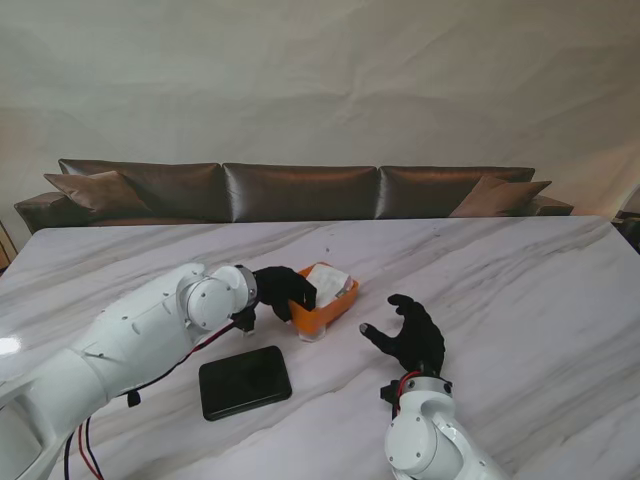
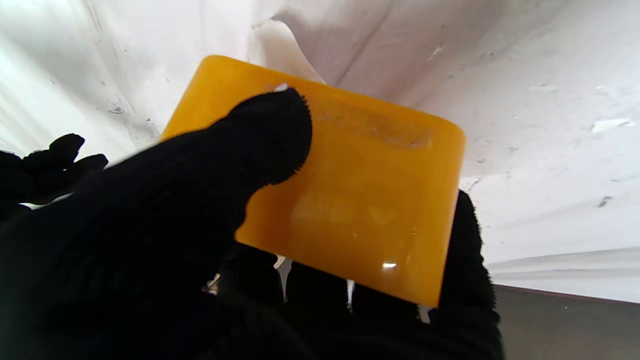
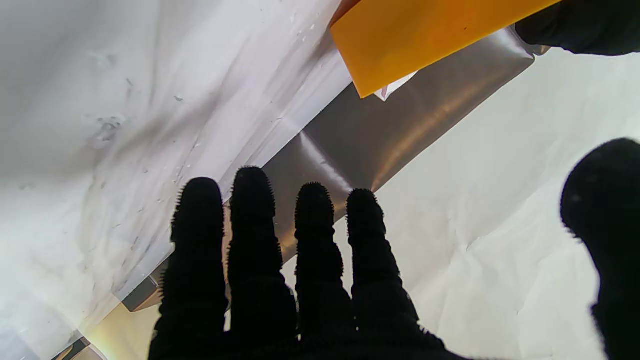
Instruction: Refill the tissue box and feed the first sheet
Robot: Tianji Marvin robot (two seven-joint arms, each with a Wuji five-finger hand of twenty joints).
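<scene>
from the stand, the left hand [image 1: 283, 291] clamps a glossy orange tissue box [image 1: 325, 302] holding white tissues [image 1: 330, 281] on the marbled surface [image 1: 520, 290]; right hand [image 1: 410, 335] splayed, empty. left wrist: knit thumb across the smooth rounded box. right wrist: fingers [image 3: 252, 220] apart.

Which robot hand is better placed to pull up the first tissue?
Probably the right robot hand: it is open and free beside the orange plastic tissue box, while the left robot hand is gripping that box.
</scene>
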